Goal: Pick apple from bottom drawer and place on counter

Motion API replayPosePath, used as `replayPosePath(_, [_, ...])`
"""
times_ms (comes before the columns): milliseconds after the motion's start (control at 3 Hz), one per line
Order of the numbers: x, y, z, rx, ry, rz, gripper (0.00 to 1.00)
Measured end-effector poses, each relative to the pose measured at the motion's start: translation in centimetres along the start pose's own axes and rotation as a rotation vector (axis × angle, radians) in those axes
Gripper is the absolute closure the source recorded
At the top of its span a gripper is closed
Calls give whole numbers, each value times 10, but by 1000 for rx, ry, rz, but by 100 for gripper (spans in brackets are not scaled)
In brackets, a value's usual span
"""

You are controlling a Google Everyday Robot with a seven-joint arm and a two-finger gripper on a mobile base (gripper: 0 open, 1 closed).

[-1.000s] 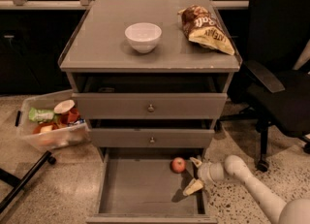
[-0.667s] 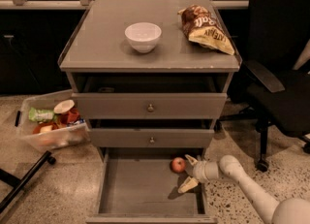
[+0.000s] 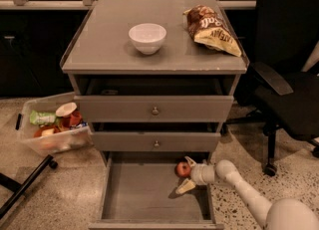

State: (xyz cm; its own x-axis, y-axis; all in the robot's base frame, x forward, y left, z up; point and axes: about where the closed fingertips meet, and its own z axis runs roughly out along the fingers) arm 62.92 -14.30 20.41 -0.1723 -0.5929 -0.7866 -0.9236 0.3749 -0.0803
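One change: gripper (image 3: 185, 175) has slid in from 3 o'clock, jaws spread around apple (image 3: 182, 169) at drawer (image 3: 139, 199) 1 o'clock. You likely close next; counter (image 3: 99, 50) waits.

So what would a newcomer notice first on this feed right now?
Probably the pulled-out wide grey metal bottom drawer, where the white arm's two-finger gripper has its fingers spread on either side of the small red-orange apple at the drawer's back right corner. Next, the glossy grey counter above, carrying a round white bowl near its middle and a crumpled brown-and-yellow chip bag at its back right.
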Motion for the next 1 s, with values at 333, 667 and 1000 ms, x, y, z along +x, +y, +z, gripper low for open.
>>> replayPosePath(333, [11,-15,16,54,38,8,0])
replayPosePath(667, [21,-28,24,99,67,21,0])
replayPosePath(1000, [26,-33,32,132,98,16,0])
